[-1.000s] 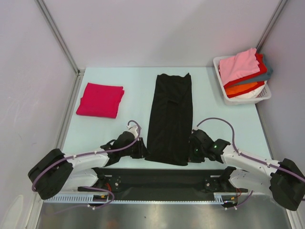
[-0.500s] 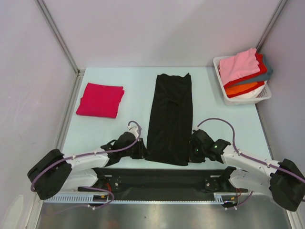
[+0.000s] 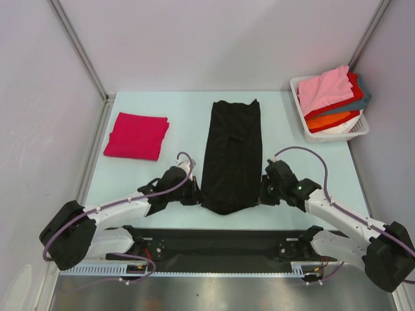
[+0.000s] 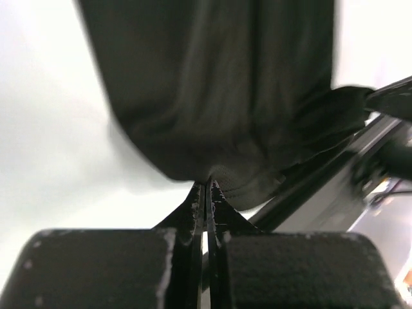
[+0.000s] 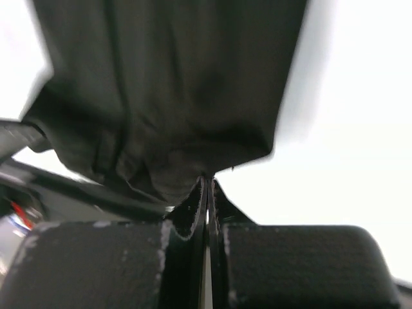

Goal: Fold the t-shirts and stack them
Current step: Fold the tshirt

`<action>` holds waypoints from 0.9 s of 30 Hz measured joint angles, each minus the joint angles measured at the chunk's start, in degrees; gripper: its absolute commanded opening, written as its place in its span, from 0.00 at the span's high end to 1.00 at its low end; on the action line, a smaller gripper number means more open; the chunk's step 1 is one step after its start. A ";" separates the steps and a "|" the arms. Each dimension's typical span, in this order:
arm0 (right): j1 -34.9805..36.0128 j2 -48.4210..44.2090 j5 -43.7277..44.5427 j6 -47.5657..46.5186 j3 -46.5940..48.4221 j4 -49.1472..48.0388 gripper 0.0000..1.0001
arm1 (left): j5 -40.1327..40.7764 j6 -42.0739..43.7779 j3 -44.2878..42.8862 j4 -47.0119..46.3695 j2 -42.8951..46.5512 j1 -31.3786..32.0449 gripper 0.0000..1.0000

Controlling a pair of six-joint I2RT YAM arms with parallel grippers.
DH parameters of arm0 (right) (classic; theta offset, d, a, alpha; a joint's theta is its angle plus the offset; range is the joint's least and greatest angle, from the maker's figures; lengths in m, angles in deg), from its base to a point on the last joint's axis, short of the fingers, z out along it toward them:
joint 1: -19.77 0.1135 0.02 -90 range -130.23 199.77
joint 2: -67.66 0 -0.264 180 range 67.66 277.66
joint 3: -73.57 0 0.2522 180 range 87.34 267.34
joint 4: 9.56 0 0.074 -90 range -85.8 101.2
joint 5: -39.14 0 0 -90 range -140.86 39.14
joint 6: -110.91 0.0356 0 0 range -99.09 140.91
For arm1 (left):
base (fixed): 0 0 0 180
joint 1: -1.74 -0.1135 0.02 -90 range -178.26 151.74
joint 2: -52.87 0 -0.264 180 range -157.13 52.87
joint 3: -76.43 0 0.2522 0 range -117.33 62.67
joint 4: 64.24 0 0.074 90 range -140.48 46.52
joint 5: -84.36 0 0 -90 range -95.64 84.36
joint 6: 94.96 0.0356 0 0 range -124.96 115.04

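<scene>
Fold in progress, seen from above and from both wrists. The black t-shirt (image 3: 232,152), already narrowed to a long strip, lies along the middle of the counter (image 3: 175,110), running from the far edge towards the arms. The left tool (image 3: 196,194) is pinched tight on its near left corner and the right tool (image 3: 263,194) on its near right corner. In each wrist view the fingers meet with dark cloth caught at their tips, and the near hem is lifted just off the surface and sags between the two holds. The step in hand appears to be carrying this near end over to the far end to halve the strip. To do it well, both tools should rise together and travel away from the arms at matched height and speed, staying apart enough for the hem to stay taut and square. The carried edge should be laid flush on the far edge, and neither tool should let go until the cloth rests flat. A folded magenta-red t-shirt (image 3: 136,135) lies well apart at the left, a likely base for the stack. The remaining t-shirts (image 3: 327,87) are heaped in the white basket (image 3: 358,133) at the far right corner.
</scene>
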 measured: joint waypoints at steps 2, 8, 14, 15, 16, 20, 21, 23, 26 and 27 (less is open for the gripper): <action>-4.79 1.99 -2.10 -2.27 3.10 -0.81 1.00 | -0.57 0.76 -3.50 1.03 -0.98 -1.95 0.98; -17.40 13.94 -6.29 -8.00 13.31 -4.48 1.00 | -0.50 3.65 -18.99 3.41 -9.70 -7.19 0.96; -22.01 26.82 -8.74 -10.21 22.80 -7.76 1.00 | -0.74 4.42 -30.12 4.04 -20.70 -11.19 0.96; -22.56 28.68 -8.74 -10.45 24.06 -8.33 1.00 | -0.87 4.44 -31.82 4.44 -22.56 -11.78 0.95; -23.08 30.82 -8.61 -10.69 25.81 -8.59 1.00 | -0.98 4.44 -33.44 4.55 -24.28 -12.39 0.96; -24.59 34.42 -7.61 -11.34 29.22 -9.03 1.00 | -1.25 4.42 -38.36 5.01 -29.86 -14.51 0.96; -24.92 35.19 -7.34 -11.47 30.08 -9.18 1.00 | -1.38 4.42 -39.50 5.07 -31.10 -14.97 0.96; -25.51 36.70 -6.73 -11.65 31.87 -9.14 1.00 | -1.42 4.39 -41.11 5.05 -33.05 -15.72 0.96; -26.43 39.12 -6.10 -12.00 34.67 -9.20 1.00 | -1.60 4.24 -42.97 5.03 -35.65 -16.65 0.96; -26.75 39.98 -5.99 -12.04 35.60 -9.20 1.00 | -1.75 4.20 -43.78 4.96 -36.59 -16.92 0.96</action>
